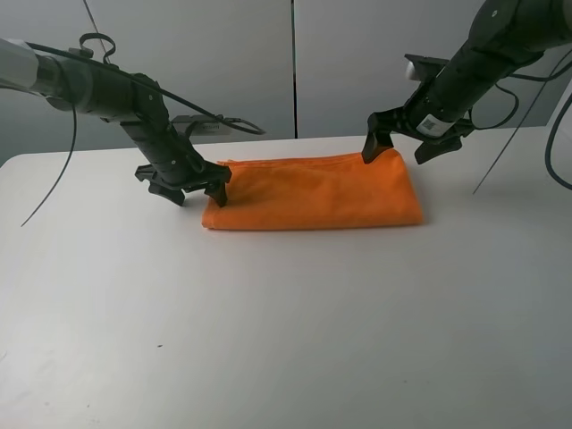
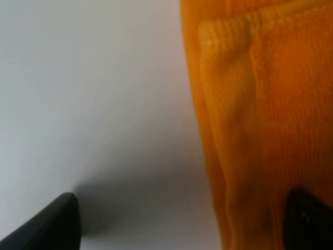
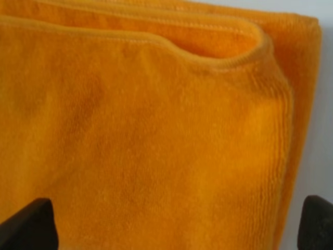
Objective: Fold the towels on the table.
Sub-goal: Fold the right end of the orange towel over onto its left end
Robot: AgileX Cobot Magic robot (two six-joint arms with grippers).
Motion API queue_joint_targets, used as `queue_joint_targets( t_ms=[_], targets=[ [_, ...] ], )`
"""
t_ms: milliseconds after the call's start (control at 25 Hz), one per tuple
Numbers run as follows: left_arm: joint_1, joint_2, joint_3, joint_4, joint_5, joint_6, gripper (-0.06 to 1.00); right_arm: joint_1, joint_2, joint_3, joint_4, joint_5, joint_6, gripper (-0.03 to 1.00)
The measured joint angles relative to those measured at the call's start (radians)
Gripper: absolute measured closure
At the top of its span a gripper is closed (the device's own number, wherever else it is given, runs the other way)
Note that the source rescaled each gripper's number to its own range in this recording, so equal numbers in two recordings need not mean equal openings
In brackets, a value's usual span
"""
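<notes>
We record one orange towel [image 1: 313,192], folded, on the white table [image 1: 268,340], no claw gripping it.
It lies flat as a long band toward the table's far side. The left claw [image 1: 192,189] stands spread wide across the towel's left end, one finger over cloth, the other over bare table. The right claw [image 1: 402,150], equally spread, sits at the far right corner.
</notes>
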Motion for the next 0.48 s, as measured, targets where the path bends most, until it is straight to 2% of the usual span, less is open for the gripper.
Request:
queue_joint_targets(
  t_ms=[200,360,480],
  targets=[
    [0.0,0.002,-0.006,0.0,0.013,-0.003,-0.05,-0.019,0.025,0.0,0.05,0.01,-0.009,-0.03],
    [0.0,0.002,-0.006,0.0,0.015,-0.003,-0.05,-0.074,0.068,0.0,0.121,0.049,-0.039,-0.03],
    [0.0,0.002,-0.006,0.0,0.019,-0.005,-0.05,-0.107,0.075,0.0,0.131,0.061,-0.072,-0.03]
  ],
)
